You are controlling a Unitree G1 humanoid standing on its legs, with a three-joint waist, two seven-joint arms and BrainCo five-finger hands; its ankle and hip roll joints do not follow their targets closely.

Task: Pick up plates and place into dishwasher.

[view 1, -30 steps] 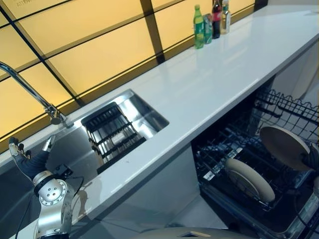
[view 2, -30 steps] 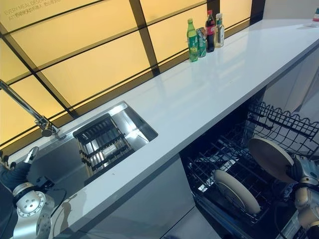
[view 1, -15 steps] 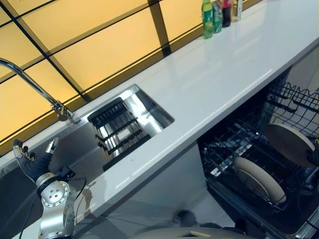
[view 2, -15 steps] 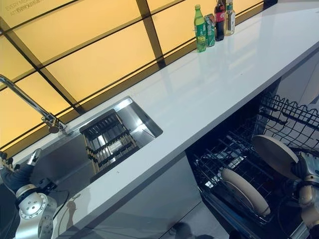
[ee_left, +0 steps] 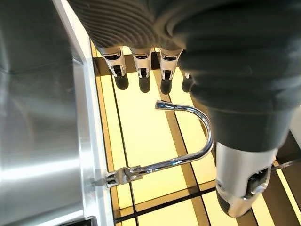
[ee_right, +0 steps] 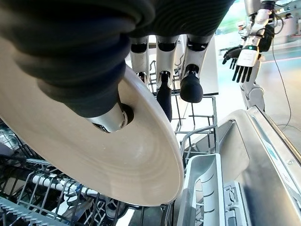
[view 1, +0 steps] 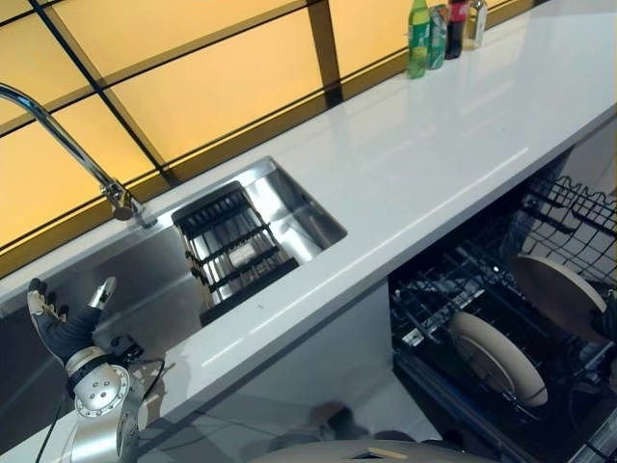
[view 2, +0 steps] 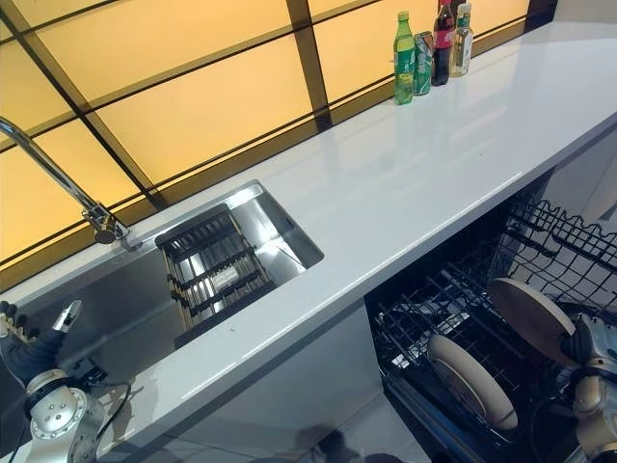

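Left hand (view 1: 60,323): at the lower left of the left eye frame, raised over the steel sink (view 1: 145,280). Its wrist view shows the fingers (ee_left: 139,70) straight and spread, the thumb (ee_left: 242,188) apart from them, nothing in the grasp.

Tap (view 1: 58,140): curved chrome spout at the upper left, mounted behind the sink against the yellow panelled wall (view 1: 222,87).

Drain rack (view 1: 231,253): dark slatted rack seated in the right end of the sink, left of centre in the frame.

Counter (view 1: 424,154): white, running from the lower left to the upper right. Bottles (view 2: 429,48) stand grouped at its far end, top right of the frame, by the wall.

Dishwasher rack (view 1: 482,289): black wire basket pulled out below the counter, lower right of the frame. One beige plate (view 1: 496,359) stands on edge, tilted, among the tines near the front of the rack.

Second plate (view 2: 528,318): beige, at the right edge of the frame, held tilted over the rack, behind the standing plate. Whether it touches the tines cannot be told.

Right hand (view 2: 590,340): at the far right edge, clamped on the second plate. The wrist view shows the thumb (ee_right: 110,117) pressed on the plate's near face and the fingers (ee_right: 164,101) curled over its rim.
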